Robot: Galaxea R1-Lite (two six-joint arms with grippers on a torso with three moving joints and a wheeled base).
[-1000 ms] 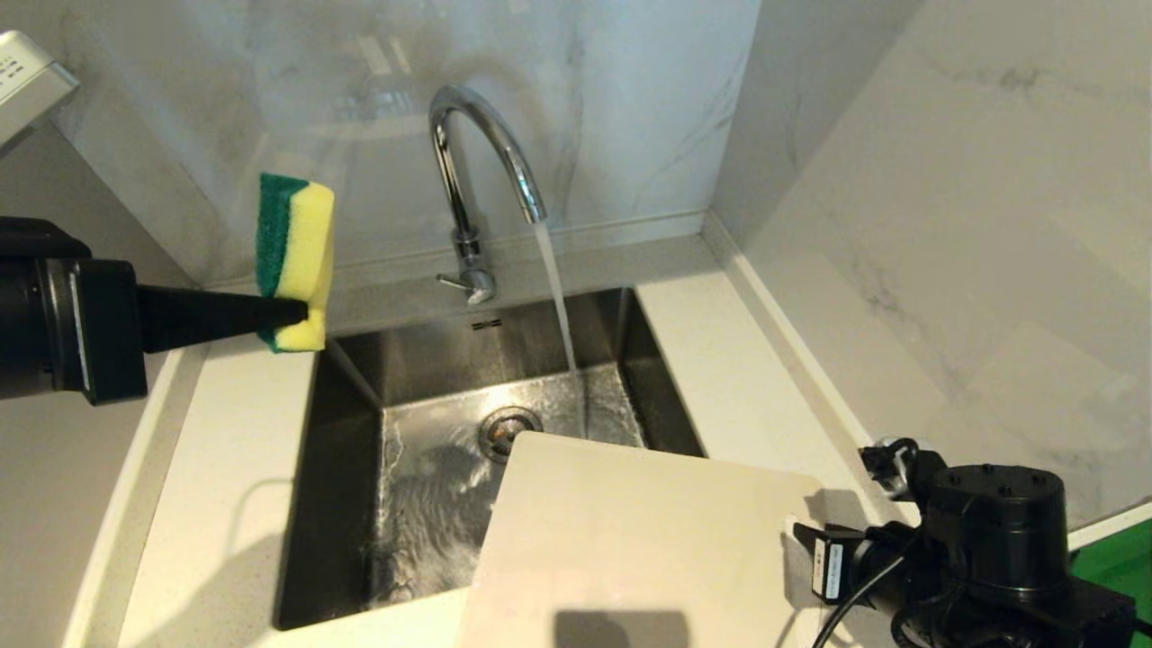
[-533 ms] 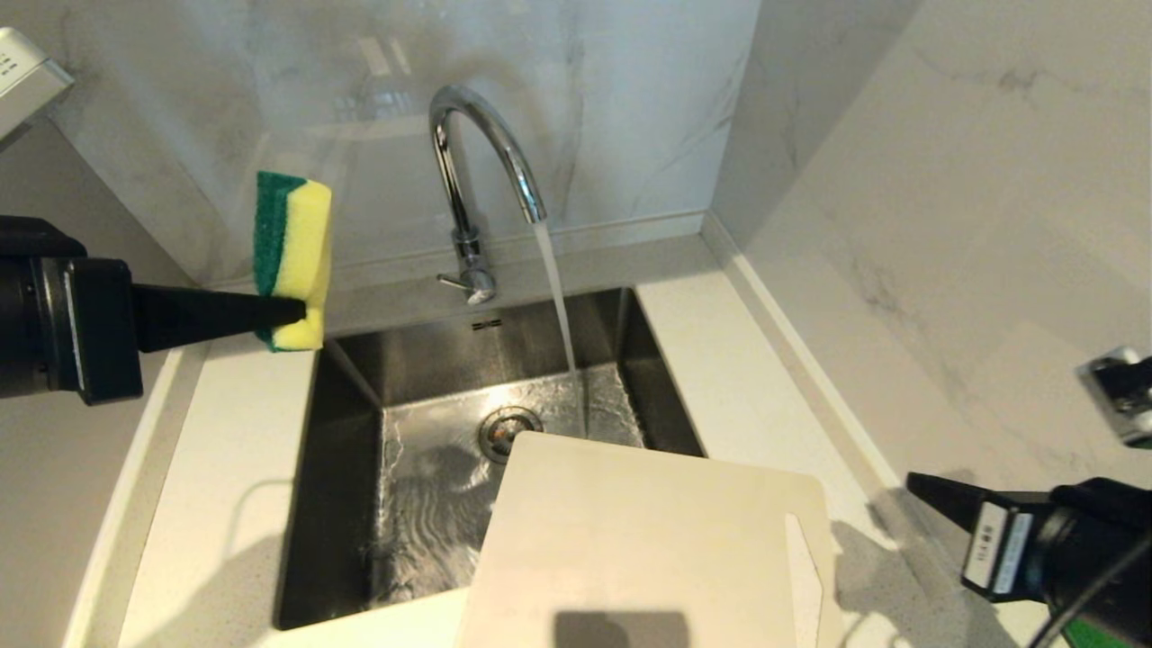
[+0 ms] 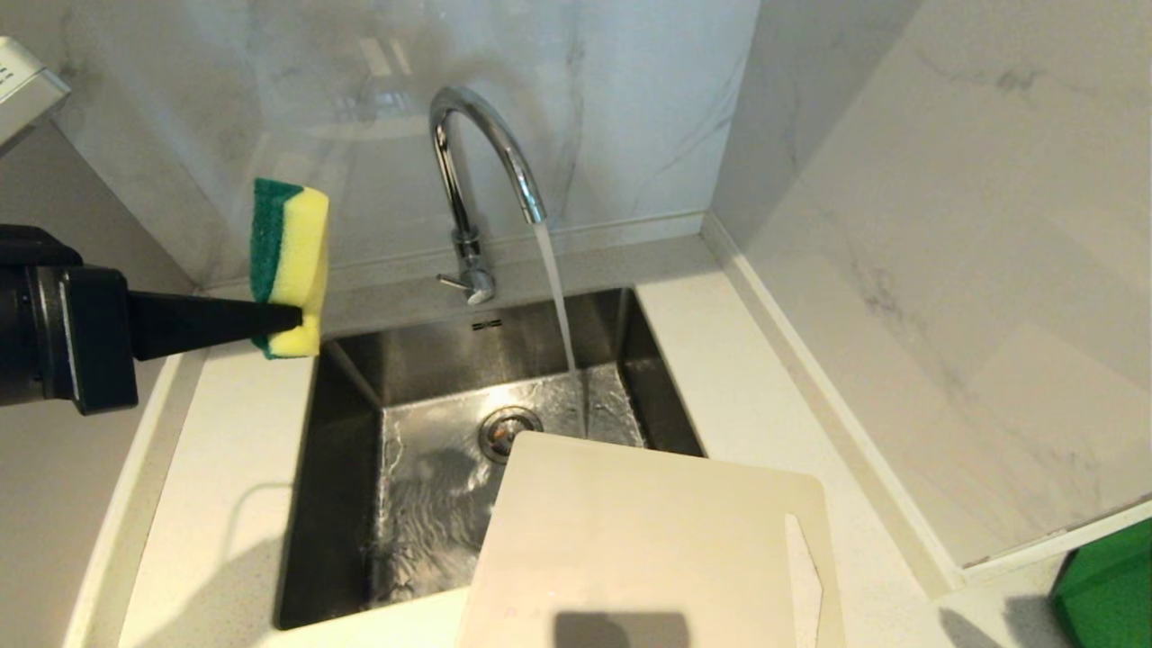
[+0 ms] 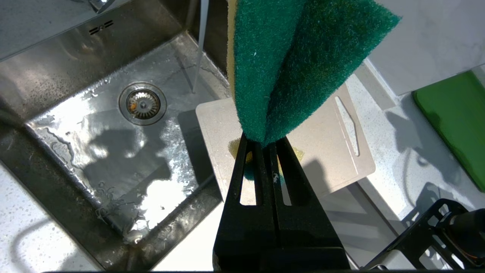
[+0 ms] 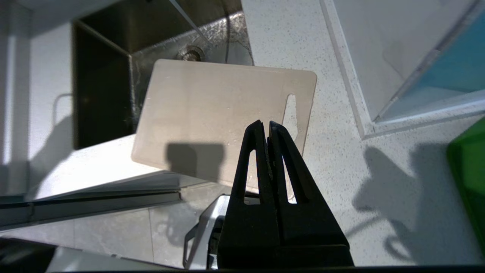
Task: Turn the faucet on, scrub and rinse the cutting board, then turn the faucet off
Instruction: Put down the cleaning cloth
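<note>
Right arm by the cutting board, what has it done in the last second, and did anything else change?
The right arm pulled away from the handle end of the cutting board and out of the head view; the right gripper, shut and empty, now hangs above the board. The left gripper still holds the sponge up beside the faucet, water still runs, and the board has not moved.

Green-and-yellow sponge (image 3: pixel 290 266), chrome faucet (image 3: pixel 477 171), cream cutting board (image 3: pixel 630 549), speckled white counter (image 3: pixel 225 450)

The head view's lower edge cuts off the cutting board (image 3: pixel 630 540).
</note>
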